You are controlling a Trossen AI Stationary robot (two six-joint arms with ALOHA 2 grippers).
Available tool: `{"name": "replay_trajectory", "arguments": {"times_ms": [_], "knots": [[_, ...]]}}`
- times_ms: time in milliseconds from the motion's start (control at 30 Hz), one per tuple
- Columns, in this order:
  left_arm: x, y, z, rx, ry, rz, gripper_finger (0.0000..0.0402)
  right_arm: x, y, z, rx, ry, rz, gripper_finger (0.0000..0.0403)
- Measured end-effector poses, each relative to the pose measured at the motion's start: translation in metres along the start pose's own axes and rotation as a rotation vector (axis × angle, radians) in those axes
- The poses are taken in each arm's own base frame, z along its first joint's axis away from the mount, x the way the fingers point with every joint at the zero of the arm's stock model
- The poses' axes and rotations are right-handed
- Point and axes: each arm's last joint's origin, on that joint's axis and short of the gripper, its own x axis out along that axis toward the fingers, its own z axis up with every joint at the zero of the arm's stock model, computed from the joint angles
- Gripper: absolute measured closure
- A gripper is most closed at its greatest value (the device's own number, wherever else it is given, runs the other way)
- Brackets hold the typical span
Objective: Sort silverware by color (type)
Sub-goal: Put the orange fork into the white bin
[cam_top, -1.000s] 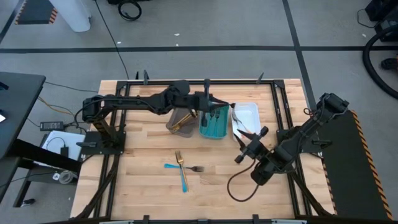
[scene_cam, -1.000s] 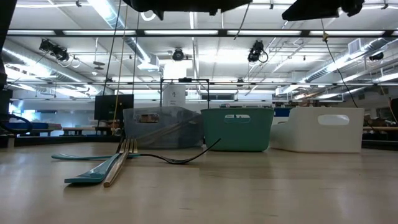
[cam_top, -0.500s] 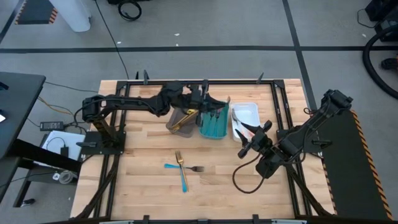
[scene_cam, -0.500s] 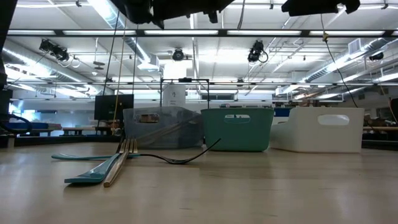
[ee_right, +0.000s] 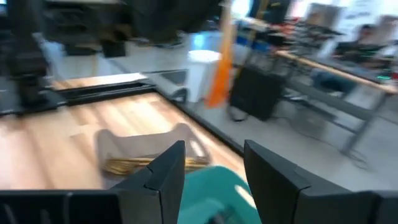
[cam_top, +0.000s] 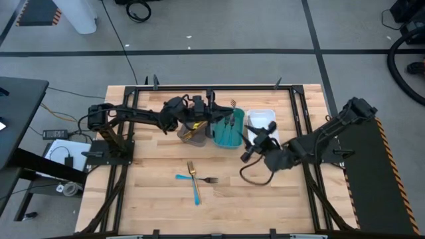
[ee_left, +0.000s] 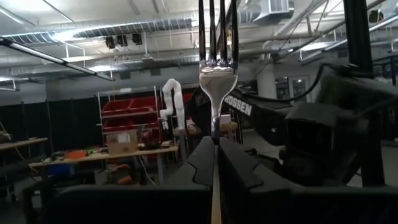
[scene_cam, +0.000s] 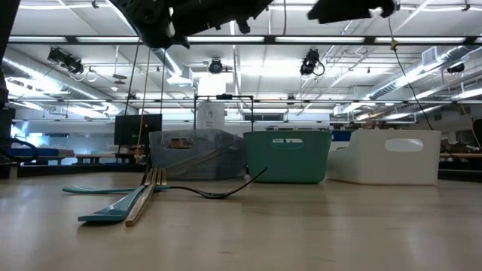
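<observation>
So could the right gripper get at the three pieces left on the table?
Probably yes. The right gripper is open and empty, and the fork and its neighbours lie in the open, clear of the trays and left gripper.

Three trays [cam_top: 229,127] side by side at counter [cam_top: 159,192] rear | three utensils [cam_top: 194,179] lying together nearer front | left claw [cam_top: 214,109] above trays | right claw [cam_top: 251,141] beside them
</observation>
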Motion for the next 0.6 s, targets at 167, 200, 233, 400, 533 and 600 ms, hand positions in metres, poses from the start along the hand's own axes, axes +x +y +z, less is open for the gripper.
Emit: {"name": "replay_trajectory", "arguments": {"times_ms": [167, 200, 233, 400, 533, 600], "knots": [[-0.011, -0.003, -0.007, -0.017, -0.018, 0.004, 0.0384, 0.014, -0.001, 0.017, -0.029, -0.038, 0.116, 0.0233], [-0.014, -0.004, -0.008, -0.017, -0.031, 0.004, 0.0384, 0.015, -0.002, 0.019, -0.042, -0.045, 0.117, 0.0233], [-0.017, -0.004, -0.009, -0.020, -0.044, 0.004, 0.0384, 0.017, -0.003, 0.021, -0.045, -0.051, 0.121, 0.0233], [-0.026, -0.006, -0.010, -0.031, -0.088, 0.004, 0.0384, 0.032, -0.013, 0.026, -0.036, -0.053, 0.178, 0.0233], [-0.026, -0.008, -0.010, -0.029, -0.094, 0.001, 0.0384, 0.045, -0.018, 0.030, -0.028, -0.066, 0.215, 0.0233], [-0.026, -0.008, -0.010, -0.026, -0.096, 0.001, 0.0384, 0.048, -0.021, 0.033, -0.023, -0.086, 0.220, 0.0233]]}}
